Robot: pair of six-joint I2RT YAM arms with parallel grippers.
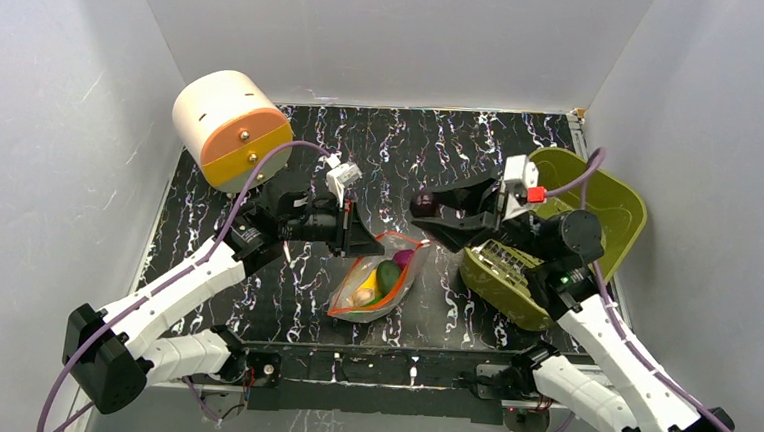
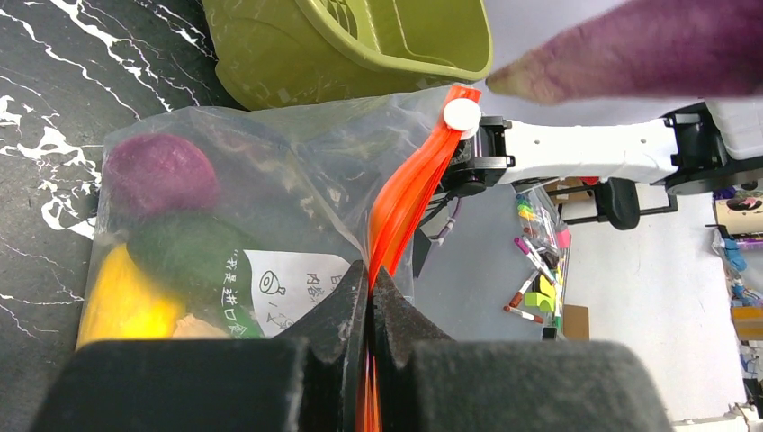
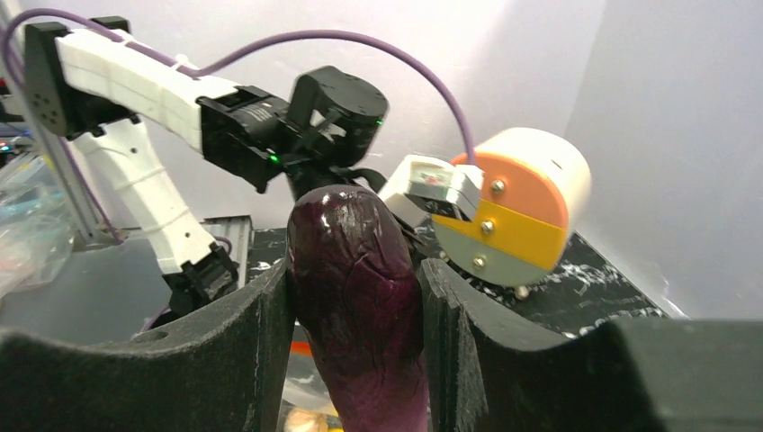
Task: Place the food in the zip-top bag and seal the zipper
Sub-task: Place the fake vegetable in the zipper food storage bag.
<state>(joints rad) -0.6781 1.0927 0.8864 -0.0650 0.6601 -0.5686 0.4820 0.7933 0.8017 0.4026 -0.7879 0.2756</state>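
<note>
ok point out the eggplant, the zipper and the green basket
eggplant (image 3: 355,297), right wrist view, middle of its purple body
zipper (image 2: 400,202), left wrist view, midway along the orange strip
green basket (image 2: 270,54), left wrist view, outer wall

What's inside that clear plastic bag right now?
A purple ball, a green piece, a yellow piece and a beige lump. The left gripper covers the near part of the bag.

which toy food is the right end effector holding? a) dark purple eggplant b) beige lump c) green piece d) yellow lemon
a: the right end effector is closed on the dark purple eggplant, which fills the gap between its jaws in the right wrist view.
</note>
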